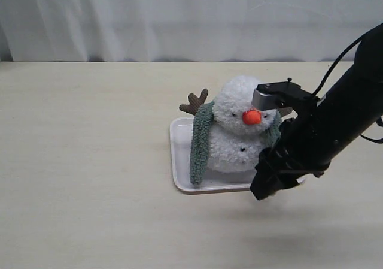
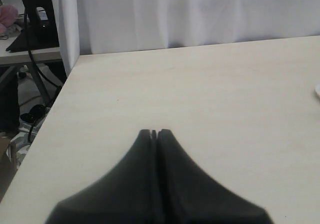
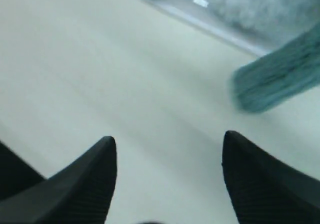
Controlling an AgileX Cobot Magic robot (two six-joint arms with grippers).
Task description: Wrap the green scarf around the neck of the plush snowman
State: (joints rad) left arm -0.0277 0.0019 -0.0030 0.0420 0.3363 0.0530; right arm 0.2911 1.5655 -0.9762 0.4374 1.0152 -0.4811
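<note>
The plush snowman (image 1: pixel 239 131) sits upright on a white tray (image 1: pixel 179 155), its orange nose facing the front. The green scarf (image 1: pixel 201 140) lies round the back of its neck. One end hangs down the snowman's right side to the tray, and the other end (image 3: pixel 280 77) hangs off the tray's right front edge. My right gripper (image 3: pixel 169 141) is open and empty, low over the table just in front of the tray's right corner (image 1: pixel 262 190), close to that loose end. My left gripper (image 2: pixel 155 132) is shut on nothing, over bare table far from the snowman; the exterior view does not show it.
The right arm (image 1: pixel 335 119) crosses in front of the snowman's left side and mostly hides its left antler. A white curtain (image 1: pixel 179 17) backs the table. The table's left edge (image 2: pixel 55 104) drops off to cables and a stand.
</note>
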